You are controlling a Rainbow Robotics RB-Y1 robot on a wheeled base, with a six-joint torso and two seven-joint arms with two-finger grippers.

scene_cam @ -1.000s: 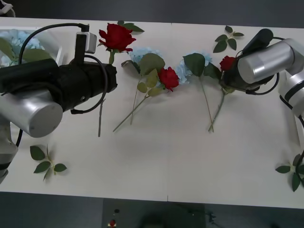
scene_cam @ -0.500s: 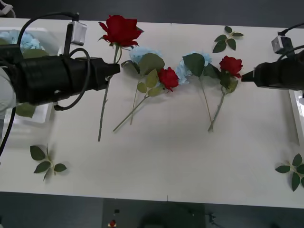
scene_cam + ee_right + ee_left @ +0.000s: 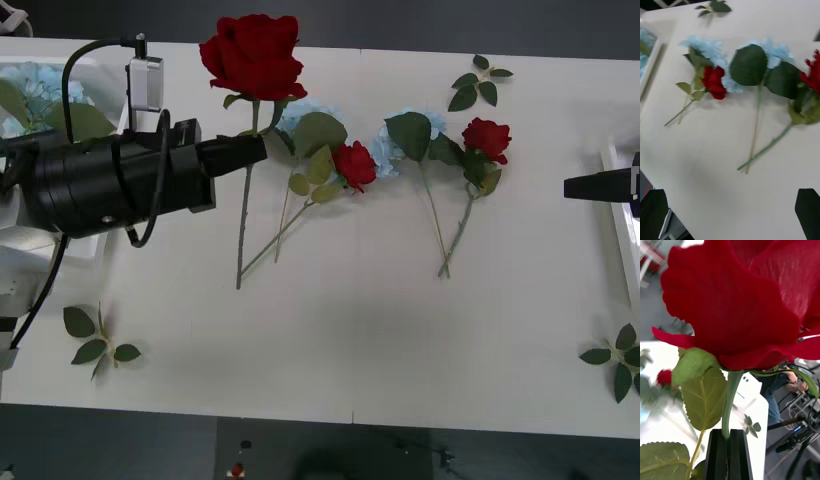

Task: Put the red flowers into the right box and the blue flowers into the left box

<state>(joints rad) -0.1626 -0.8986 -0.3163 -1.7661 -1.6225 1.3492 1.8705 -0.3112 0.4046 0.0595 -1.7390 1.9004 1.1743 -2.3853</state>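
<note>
Left wrist view shows left claw (image 3: pixel 729 453) pinching rose (image 3: pixel 741 300) stem.

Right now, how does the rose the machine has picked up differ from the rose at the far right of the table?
The held rose stands upright, its stem clamped in the left end effector; the right rose lies flat on the table, untouched. The held rose looks bigger, being nearer the camera. Both are deep red with green leaves.

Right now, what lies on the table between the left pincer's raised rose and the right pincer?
In the front view, between the left pincer and the right pincer: two deep-red roses and pale-blue fluffy flowers, then bare tabletop.
</note>
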